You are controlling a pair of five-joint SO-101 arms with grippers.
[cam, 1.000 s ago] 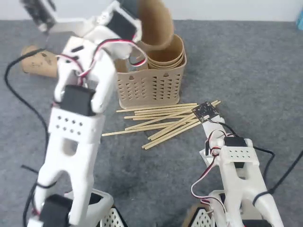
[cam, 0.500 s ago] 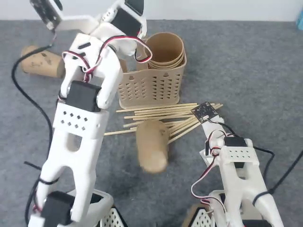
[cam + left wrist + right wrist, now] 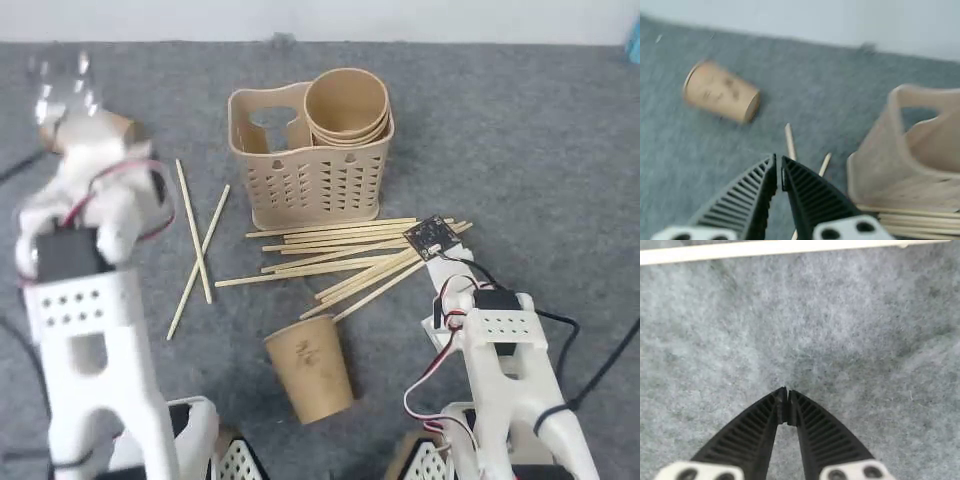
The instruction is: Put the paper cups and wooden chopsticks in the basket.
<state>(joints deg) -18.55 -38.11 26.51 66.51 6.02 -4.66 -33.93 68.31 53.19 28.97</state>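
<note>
Left gripper (image 3: pixel 778 165): fingers together, empty. Right gripper (image 3: pixel 786 396): likewise closed on nothing. Basket (image 3: pixel 310 190): holds stacked paper cups (image 3: pixel 346 105). Outstanding: near cup (image 3: pixel 310 368) on the mat; far cup (image 3: pixel 720 91) on its side; all wooden chopsticks (image 3: pixel 350 255), scattered beside the basket.
</note>
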